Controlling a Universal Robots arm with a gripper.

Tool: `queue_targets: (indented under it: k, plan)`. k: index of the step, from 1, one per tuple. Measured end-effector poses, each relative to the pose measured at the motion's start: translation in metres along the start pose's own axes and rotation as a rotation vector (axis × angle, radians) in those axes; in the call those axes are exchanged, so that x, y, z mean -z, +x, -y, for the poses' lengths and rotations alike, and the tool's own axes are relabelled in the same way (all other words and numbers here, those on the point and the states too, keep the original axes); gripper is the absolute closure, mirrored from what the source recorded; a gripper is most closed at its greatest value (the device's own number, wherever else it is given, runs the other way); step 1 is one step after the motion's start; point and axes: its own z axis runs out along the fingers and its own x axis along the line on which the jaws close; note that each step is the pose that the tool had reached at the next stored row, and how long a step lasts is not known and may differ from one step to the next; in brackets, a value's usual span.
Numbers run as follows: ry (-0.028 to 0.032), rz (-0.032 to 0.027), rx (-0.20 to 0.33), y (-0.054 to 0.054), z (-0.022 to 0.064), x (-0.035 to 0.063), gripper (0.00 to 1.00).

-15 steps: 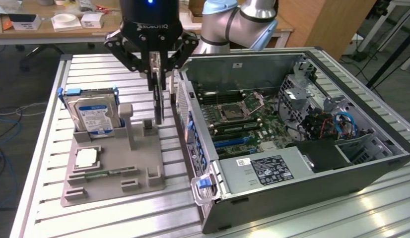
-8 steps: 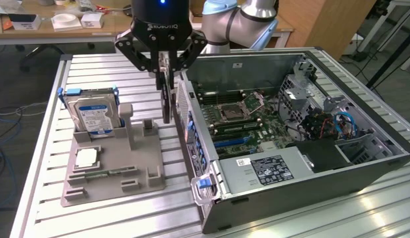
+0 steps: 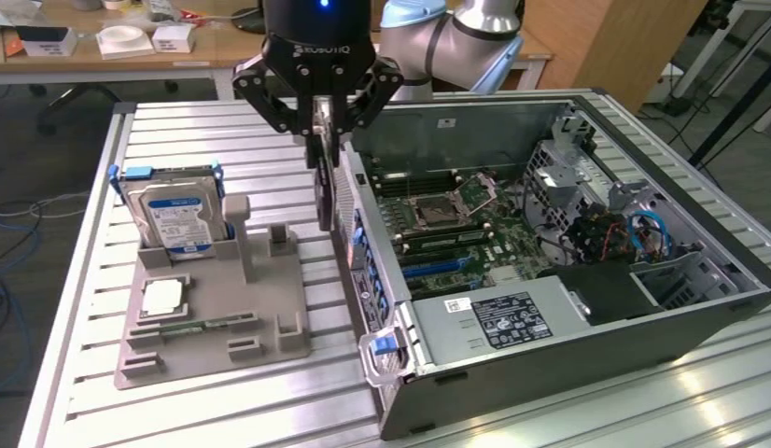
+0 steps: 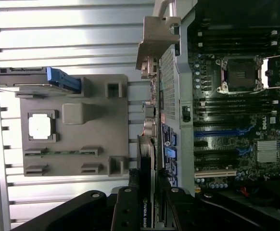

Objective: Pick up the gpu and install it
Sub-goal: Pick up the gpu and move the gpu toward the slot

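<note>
GPU (image 3: 323, 187) is held edge-on and upright by the end effector (image 3: 322, 131), whose two black fingers are closed onto the card's upper end. The card hangs straight down from them. In the exterior view it is seen over the strip of counter (image 3: 236, 131) between the grey holder (image 3: 211, 345) and the open computer case (image 3: 585, 364), just beside the case's perforated wall and outside the case. Whether its lower edge touches anything cannot be told.

In the wrist view the GPU (image 4: 146, 159) runs lengthwise between the fingers of the end effector (image 4: 147, 202), parallel to the wall of the computer case (image 4: 178, 72), with a printed label visible on its edge. The motherboard (image 4: 255, 120) is seen beyond that wall, with blue slots (image 4: 222, 132) and an open processor socket (image 4: 238, 72); no card is seated in the slots.

On the grey holder (image 4: 96, 139) a hard drive (image 3: 174, 210) with a blue-and-white label is stood upright in a blue carrier at the end towards the arm. A square silver processor chip (image 3: 161, 296) is laid in a recess, and a narrow green memory stick (image 3: 192, 327) is stood on its long edge nearer the other end. The upright slots on the holder's case side are unoccupied. A power supply (image 3: 504, 317) is mounted at the near end of the case.
</note>
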Motion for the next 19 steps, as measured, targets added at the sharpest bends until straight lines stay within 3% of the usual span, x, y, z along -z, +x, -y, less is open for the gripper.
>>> queue_targets:
  k: [19]
  plan:
    - [0.0000, 0.0000, 0.000, -0.013, -0.0010, -0.0004, 0.74]
